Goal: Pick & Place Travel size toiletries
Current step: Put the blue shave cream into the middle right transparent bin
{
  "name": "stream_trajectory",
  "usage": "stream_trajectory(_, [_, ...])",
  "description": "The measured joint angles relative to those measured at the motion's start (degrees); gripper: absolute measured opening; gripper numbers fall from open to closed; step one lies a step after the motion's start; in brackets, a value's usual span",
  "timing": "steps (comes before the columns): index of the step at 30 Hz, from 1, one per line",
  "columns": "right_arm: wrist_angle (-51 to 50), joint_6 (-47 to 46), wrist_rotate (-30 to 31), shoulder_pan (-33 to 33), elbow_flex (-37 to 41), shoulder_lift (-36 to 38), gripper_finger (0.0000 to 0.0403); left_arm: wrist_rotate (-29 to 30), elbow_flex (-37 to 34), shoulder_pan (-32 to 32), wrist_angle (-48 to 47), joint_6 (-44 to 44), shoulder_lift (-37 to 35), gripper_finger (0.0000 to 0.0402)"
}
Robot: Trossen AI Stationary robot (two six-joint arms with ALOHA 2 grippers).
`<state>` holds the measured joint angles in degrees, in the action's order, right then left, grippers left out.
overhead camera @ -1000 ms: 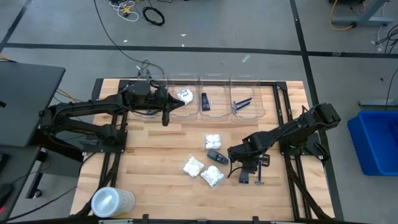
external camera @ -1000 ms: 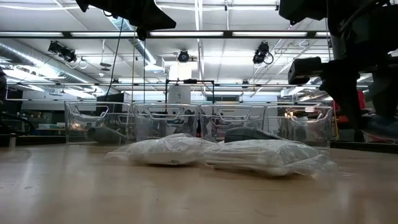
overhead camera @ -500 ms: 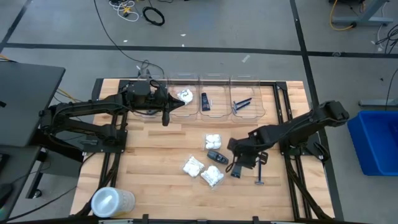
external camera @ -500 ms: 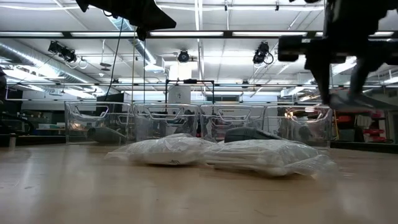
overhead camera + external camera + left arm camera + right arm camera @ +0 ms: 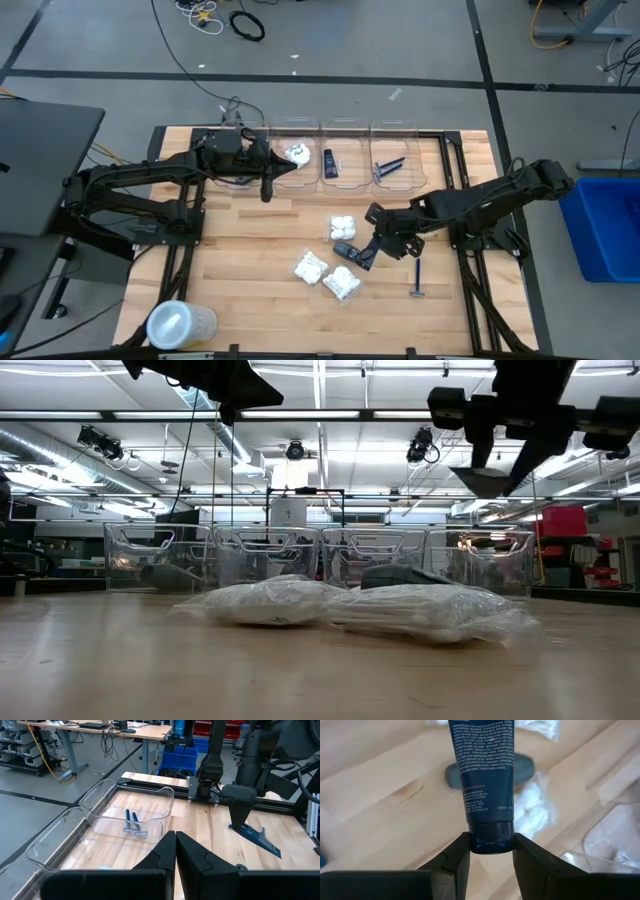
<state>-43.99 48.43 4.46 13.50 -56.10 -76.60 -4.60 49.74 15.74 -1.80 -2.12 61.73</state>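
now the right arm reaches low across the bench (image 5: 250,215), bent at the elbow. its fingers (image 5: 457,857) pinch the cap end of a small dark tube (image 5: 485,785). the tube hangs in the air above a grey oval case (image 5: 343,250) and white packets (image 5: 311,266). a blue razor (image 5: 418,280) lies on the bench close by. the left arm waits up by the clear bins (image 5: 345,160), stretched out level, its fingers (image 5: 165,852) shut on nothing.
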Motion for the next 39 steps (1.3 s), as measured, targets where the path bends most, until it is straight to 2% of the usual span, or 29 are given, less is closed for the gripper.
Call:
stream_trajectory(4, [4.2,-3.0,0.3,0.0,0.0,0.0,0.0130,0.0,0.0,0.0,0.0,-0.5,0.0,0.0020])
stream_trajectory(13, [19.2,-18.1,7.7,-1.6,0.0,0.0,0.0128,0.1,0.0,0.0,0.0,-0.5,0.0,0.0020])
stream_trajectory(21, [25.5,-25.0,10.3,-3.2,0.0,-0.1,0.0127,0.1,0.0,0.0,0.0,0.2,0.0,0.0020])
stream_trajectory(24, [27.1,-25.9,10.9,-3.7,0.0,-0.1,0.0128,0.1,0.0,0.0,0.0,0.3,0.0,0.0020])
stream_trajectory(29, [31.6,-25.9,16.8,-5.2,0.0,0.2,0.0130,0.1,0.0,0.0,0.0,1.0,0.0,0.0020])
stream_trajectory(39, [34.0,-23.5,17.0,-12.9,0.0,1.6,0.0131,0.1,0.0,0.0,0.0,1.0,0.0,0.0020])
